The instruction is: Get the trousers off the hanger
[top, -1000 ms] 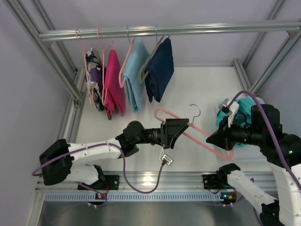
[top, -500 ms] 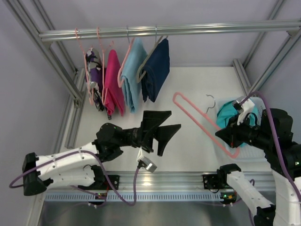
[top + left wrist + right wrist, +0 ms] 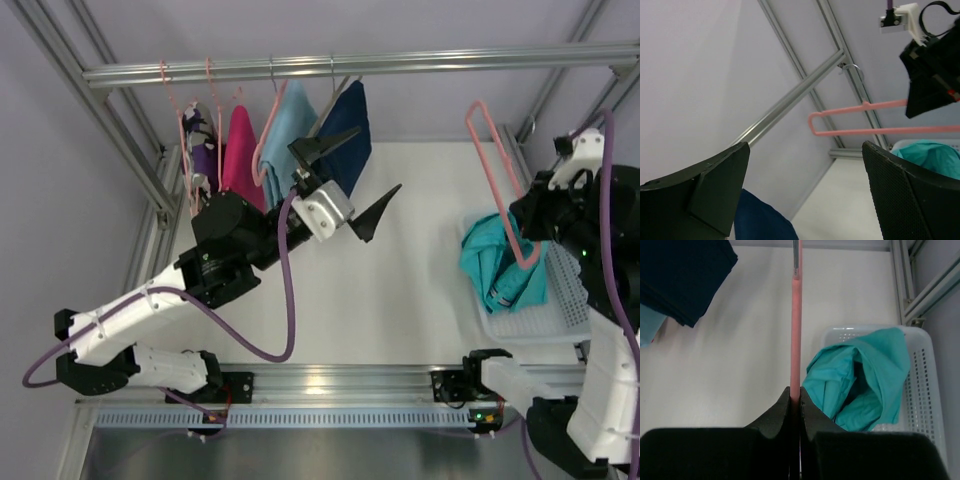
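White arm links (image 3: 125,318), black joints (image 3: 235,250); purple cables (image 3: 287,300); black wedge-shaped tool fingers (image 3: 376,212).

Nothing readable is showing in any of the three views: no lettering, label, brand mark, number or sign is coming through clearly enough to make out.
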Controlling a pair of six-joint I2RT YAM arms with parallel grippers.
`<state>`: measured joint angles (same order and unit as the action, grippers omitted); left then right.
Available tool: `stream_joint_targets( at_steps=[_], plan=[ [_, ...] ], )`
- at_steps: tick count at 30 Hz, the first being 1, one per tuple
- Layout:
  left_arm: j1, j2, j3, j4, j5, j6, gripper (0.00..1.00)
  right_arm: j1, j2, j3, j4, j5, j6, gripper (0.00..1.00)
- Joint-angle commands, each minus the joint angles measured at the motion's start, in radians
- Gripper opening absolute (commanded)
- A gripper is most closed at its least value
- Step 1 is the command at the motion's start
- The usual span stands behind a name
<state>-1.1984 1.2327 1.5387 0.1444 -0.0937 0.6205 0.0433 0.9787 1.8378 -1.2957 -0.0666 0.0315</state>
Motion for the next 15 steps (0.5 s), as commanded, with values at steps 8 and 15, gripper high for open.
stream_joint_targets(
  at_steps=[8,15],
  plan=[
    [0.071,0.062,0.288,-0.364,-0.106,-0.424,0.99,-0.244,0.251,0.169,0.242,-0.134,-0.176,0.0],
    [0.109,0.048,0.305,-0.399,-0.06,-0.464,0.99,-0.434,0.295,0.152,0.419,-0.335,-0.194,0.0]
  ],
)
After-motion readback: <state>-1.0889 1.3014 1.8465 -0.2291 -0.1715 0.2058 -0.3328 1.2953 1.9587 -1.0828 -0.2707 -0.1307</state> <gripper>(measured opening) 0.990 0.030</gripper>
